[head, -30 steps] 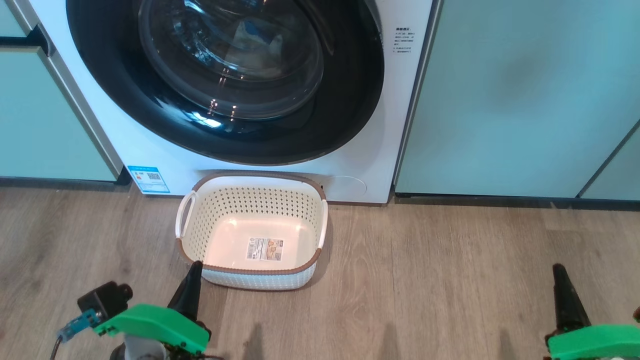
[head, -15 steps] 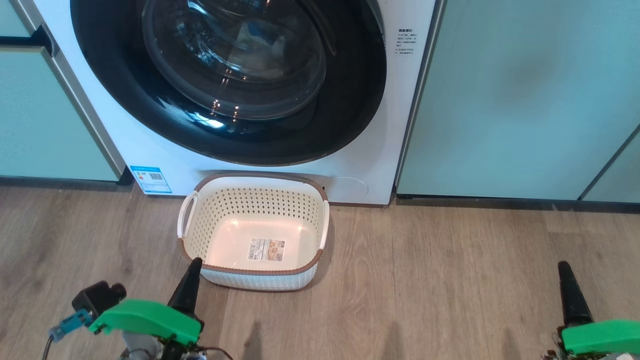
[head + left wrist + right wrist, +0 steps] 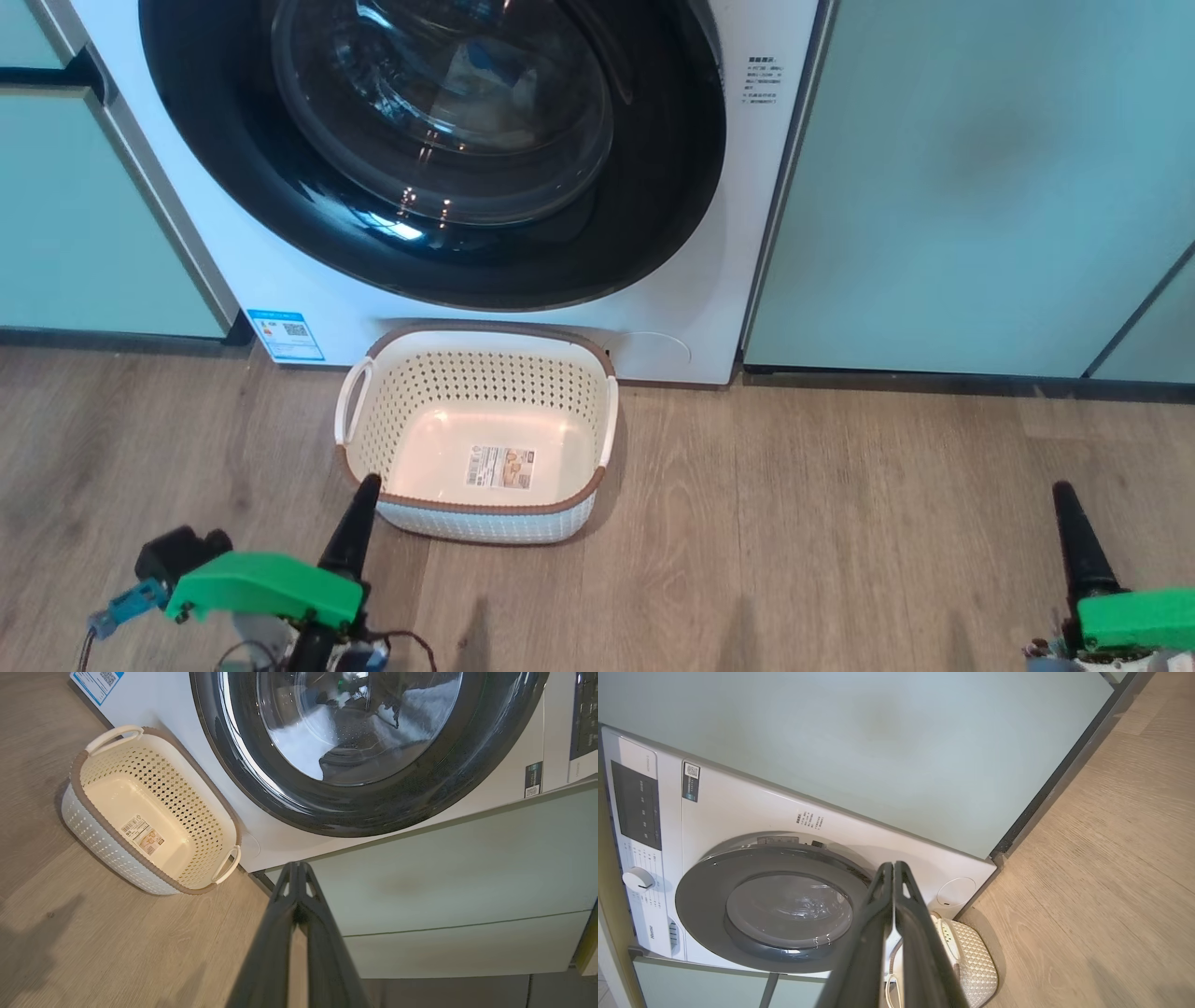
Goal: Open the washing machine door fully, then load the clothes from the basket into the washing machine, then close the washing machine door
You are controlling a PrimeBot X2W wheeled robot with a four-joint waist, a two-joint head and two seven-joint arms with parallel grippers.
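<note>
We found the small cream perforated plastic basket (image 3: 485,523) at the wood-grain floor's (image 3: 794,523) far edge, just before the big white washing machine (image 3: 308,289), whose round glossy black door (image 3: 653,187) was ajar. Our left gripper (image 3: 367,485) and right gripper (image 3: 1064,495) had their fingers pressed together.

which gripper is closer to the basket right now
Left. The left gripper, shut, has its tip by the basket at its near left corner in the head view. The right gripper, also shut, is far off to the basket's right, over the floor.
</note>
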